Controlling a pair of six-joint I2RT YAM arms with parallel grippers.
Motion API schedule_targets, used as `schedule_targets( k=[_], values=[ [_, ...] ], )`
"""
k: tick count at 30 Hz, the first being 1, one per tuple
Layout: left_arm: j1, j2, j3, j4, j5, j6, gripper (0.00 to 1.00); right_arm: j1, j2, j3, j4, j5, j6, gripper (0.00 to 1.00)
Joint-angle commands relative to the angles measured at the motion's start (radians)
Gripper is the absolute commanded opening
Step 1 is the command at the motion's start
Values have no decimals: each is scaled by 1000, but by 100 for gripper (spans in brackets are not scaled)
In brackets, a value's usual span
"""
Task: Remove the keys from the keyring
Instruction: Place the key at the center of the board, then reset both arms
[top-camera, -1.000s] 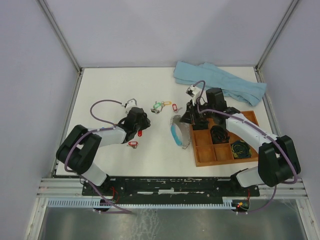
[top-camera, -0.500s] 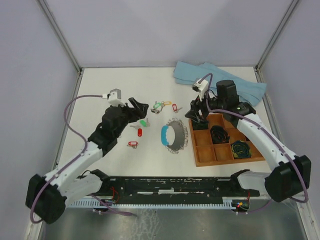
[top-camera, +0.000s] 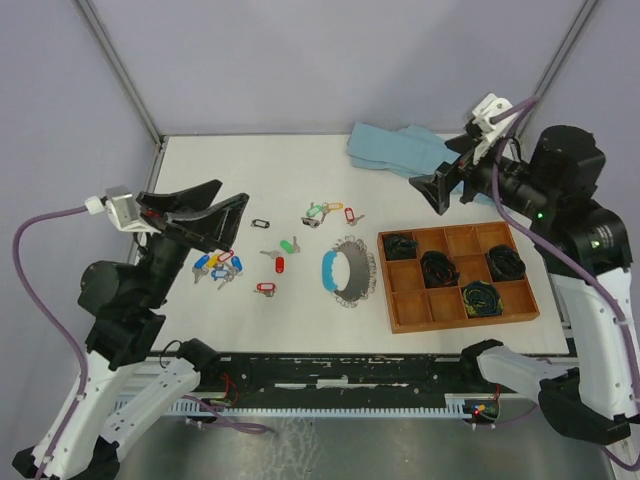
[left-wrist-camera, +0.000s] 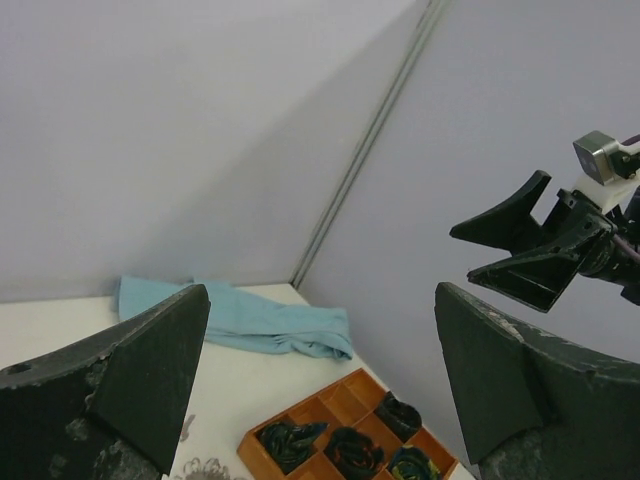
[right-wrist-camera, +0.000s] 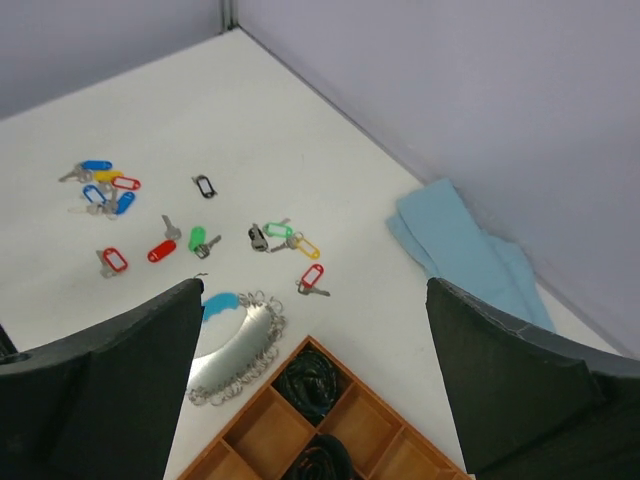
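Note:
The keyring (top-camera: 347, 268) lies flat on the white table, its light-blue arc (top-camera: 328, 268) to the left and small metal rings along the rest. Loose keys lie left of it: a blue, yellow and red cluster (top-camera: 214, 265), a green one (top-camera: 287, 244), red ones (top-camera: 279, 265), and a green, yellow and red group (top-camera: 326, 211). The right wrist view shows the keyring (right-wrist-camera: 236, 336) and keys (right-wrist-camera: 105, 186) from above. My left gripper (top-camera: 232, 192) (left-wrist-camera: 320, 300) is raised high, open and empty. My right gripper (top-camera: 432, 190) (right-wrist-camera: 314, 300) is also raised, open and empty.
A wooden compartment tray (top-camera: 402, 312) with black coiled cable bundles (top-camera: 438, 268) sits right of the keyring. A light-blue cloth (top-camera: 420, 155) lies at the back right. A small black tag frame (top-camera: 260, 223) lies among the keys. Grey walls enclose the table.
Both arms lifted away from the table and drew back, and both grippers opened wide. The keyring stayed on the table, shifted slightly left of where it was a second ago.

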Motion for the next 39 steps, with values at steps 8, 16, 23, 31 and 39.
schedule_targets(
  k=[8, 16, 23, 31, 39],
  values=[
    [1, 59, 269, -218, 153, 76, 100, -2, -56, 208, -84, 29, 409, 100],
    [1, 64, 266, -197, 213, 30, 100, -5, -76, 224, -104, 69, 414, 100],
    [1, 74, 238, -149, 257, 0, 100, -4, -92, 184, -98, 52, 373, 100],
    [0, 52, 194, -120, 271, -5, 100, -5, -90, 149, -126, -28, 252, 100],
    [0, 39, 129, -52, 272, -25, 100, -6, -127, 94, -73, 9, 378, 100]
  ],
)
